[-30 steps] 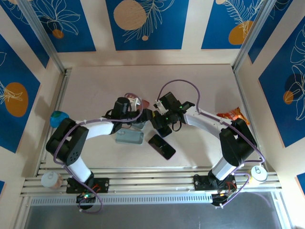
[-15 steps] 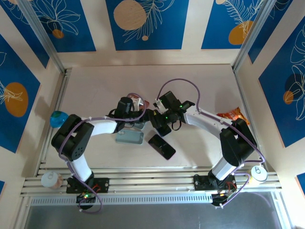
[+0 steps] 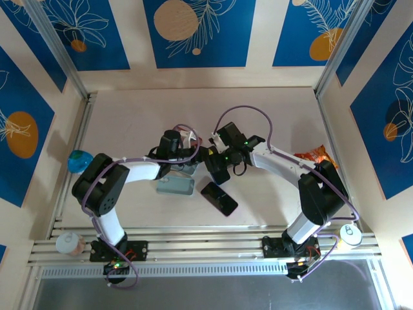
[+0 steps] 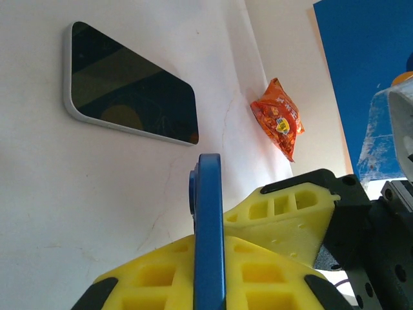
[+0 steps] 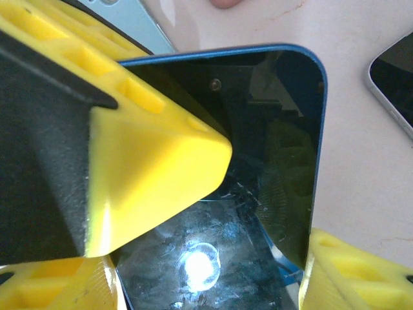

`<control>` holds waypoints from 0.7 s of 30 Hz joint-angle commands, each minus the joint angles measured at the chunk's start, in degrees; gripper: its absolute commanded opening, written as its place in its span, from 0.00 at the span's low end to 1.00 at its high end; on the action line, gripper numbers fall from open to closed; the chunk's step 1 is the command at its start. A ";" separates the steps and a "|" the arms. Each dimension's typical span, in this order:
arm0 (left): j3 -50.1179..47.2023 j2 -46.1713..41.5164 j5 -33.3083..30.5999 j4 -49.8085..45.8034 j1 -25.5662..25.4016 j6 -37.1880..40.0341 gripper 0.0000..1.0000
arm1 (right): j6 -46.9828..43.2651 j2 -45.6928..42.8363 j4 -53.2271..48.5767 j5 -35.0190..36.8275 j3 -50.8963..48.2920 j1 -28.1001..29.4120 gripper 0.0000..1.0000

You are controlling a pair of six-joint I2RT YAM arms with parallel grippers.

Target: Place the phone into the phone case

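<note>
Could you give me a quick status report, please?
Left tool shut on edge of blue phone. Right tool clamps it too. Case empty. Second phone lies beside case, apart.

blue leaf-patterned wall panels [image 3: 219, 39] surround a pale table [image 3: 129, 116].

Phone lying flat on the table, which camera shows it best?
The left wrist view: the phone lies whole and close, dark screen up, pale rim clear. The top external view has it whole but small, beside the light-blue case. In the right wrist view one corner pokes in at the right edge.
</note>
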 commanded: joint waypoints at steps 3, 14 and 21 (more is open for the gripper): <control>0.71 0.61 -0.05 2.56 -0.47 -0.98 0.00 | 1.74 -2.58 1.89 -3.80 0.23 -1.04 0.69; -0.97 -4.13 -17.07 9.58 -0.44 -5.02 0.00 | 18.56 -16.50 24.10 -23.05 -20.38 -15.54 0.83; -3.07 -7.98 -29.97 15.34 -2.26 -10.02 0.00 | 29.66 -20.45 41.36 -30.11 -31.01 -21.98 0.84</control>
